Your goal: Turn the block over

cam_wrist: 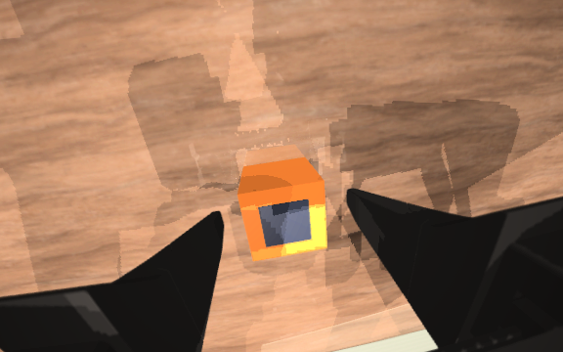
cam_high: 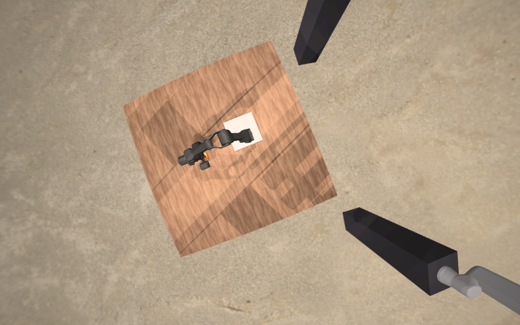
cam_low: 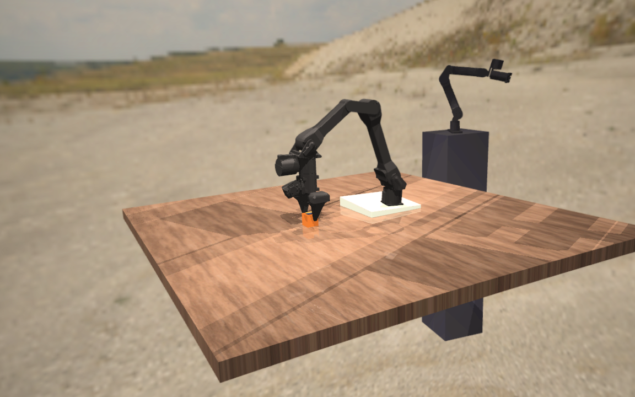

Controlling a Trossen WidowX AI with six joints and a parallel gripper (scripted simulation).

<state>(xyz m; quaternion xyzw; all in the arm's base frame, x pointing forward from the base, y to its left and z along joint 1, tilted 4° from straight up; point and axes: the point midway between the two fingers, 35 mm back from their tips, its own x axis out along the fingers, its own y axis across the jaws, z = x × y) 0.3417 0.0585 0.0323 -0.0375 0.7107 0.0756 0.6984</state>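
The orange block (cam_high: 206, 156) (cam_low: 307, 222) (cam_wrist: 250, 229) rests on the wooden table (cam_high: 197, 226) (cam_low: 280, 316) (cam_wrist: 66, 147). Its marked side, a dark blue-grey square, faces up, partly lit yellow around the square. My gripper (cam_low: 310, 216) (cam_wrist: 285, 206) points down and is open. Its two fingers stand on either side of the block, with gaps showing on both sides in the wrist view. In the top view the arm partly covers the block.
A white slab (cam_high: 237, 118) (cam_low: 359, 204) under the arm's base lies near the block, and its edge shows low in the wrist view (cam_wrist: 394, 342). A second arm (cam_low: 450, 94) stands on a dark pillar (cam_low: 455, 160) beyond the table.
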